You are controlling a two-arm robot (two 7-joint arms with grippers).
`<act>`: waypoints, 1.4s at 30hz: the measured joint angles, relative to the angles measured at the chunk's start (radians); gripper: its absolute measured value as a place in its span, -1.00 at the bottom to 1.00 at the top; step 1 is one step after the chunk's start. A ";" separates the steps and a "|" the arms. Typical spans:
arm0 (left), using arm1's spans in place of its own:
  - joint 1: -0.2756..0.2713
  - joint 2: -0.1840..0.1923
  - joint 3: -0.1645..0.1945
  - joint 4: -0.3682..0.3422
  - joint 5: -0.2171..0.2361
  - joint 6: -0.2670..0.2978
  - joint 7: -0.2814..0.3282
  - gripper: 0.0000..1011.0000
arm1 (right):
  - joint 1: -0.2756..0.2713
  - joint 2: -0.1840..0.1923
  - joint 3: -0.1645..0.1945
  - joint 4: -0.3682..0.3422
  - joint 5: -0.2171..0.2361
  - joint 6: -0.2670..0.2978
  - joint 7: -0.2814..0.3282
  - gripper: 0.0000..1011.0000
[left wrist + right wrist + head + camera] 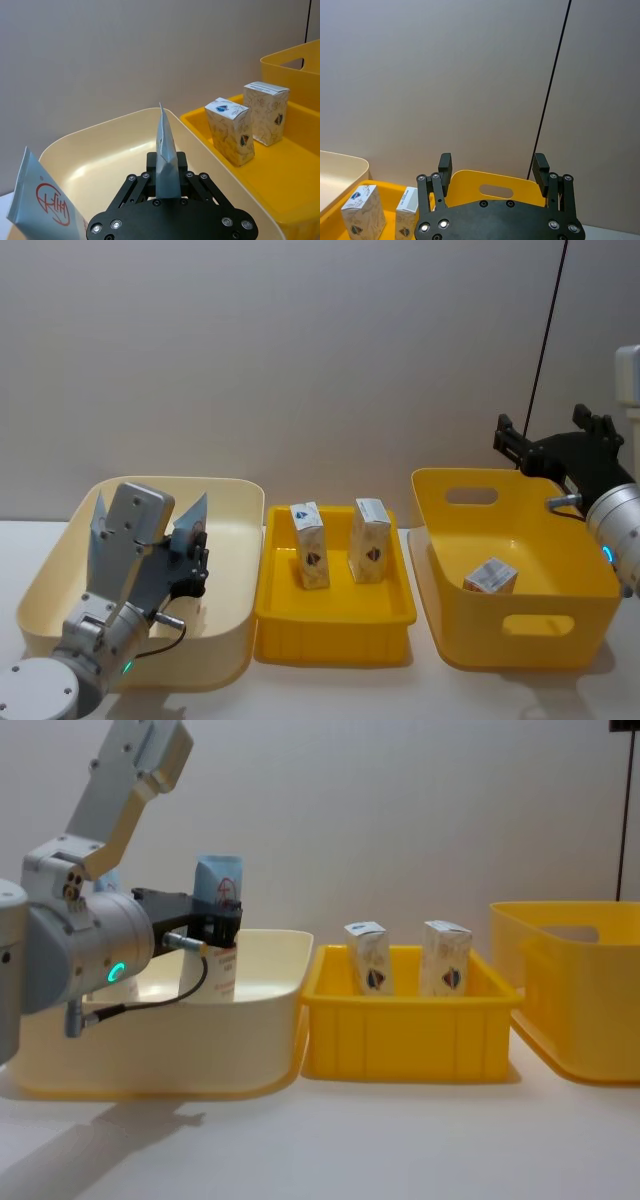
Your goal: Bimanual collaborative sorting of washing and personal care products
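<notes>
Over the cream tub [235,540] in the head view, the left gripper [192,558] has its jaws closed on a pale blue tube [190,517] that stands upright. A second tube [97,525] stands just to its left. Two cartons [310,545] stand in the yellow tray [335,625] in the middle. A third carton [490,576] lies in the yellow basket [520,625] on the right. The right gripper [560,455] hangs above the basket's back rim.

From the left wrist, the held tube [165,150] shows edge-on between the jaws, with the tub floor beyond it.

From the right wrist, the right gripper [492,161] has its jaws wide and empty, and the basket lies beyond them.

From the chest, the tube [220,878] has its long axis vertical and its lower end dips inside the tub walls. A straight release would probably drop it into the tub. The tray's cartons sit between the arms, seemingly nearer the left one.
</notes>
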 joint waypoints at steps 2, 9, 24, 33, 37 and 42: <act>-0.003 -0.003 -0.001 0.002 0.000 -0.003 -0.005 -0.57 | 0.000 0.000 0.000 0.000 0.000 0.000 0.000 0.98; -0.019 -0.008 -0.002 0.003 0.003 -0.012 -0.017 -0.57 | 0.000 0.000 0.000 0.000 0.000 0.000 0.000 0.98; -0.095 -0.009 0.008 -0.014 0.048 -0.030 -0.046 -0.57 | 0.000 0.000 0.000 0.000 0.000 0.000 0.000 0.98; -0.158 -0.015 0.009 -0.018 0.057 -0.051 -0.085 -0.57 | 0.011 0.010 -0.011 0.017 -0.004 -0.010 0.022 0.98; -0.181 -0.022 0.002 -0.012 0.047 -0.067 -0.105 -0.57 | 0.022 0.020 -0.023 0.031 -0.007 -0.025 0.049 0.98; -0.207 -0.035 -0.008 0.003 0.027 -0.088 -0.131 -0.57 | 0.038 0.038 -0.046 0.052 -0.009 -0.051 0.099 0.98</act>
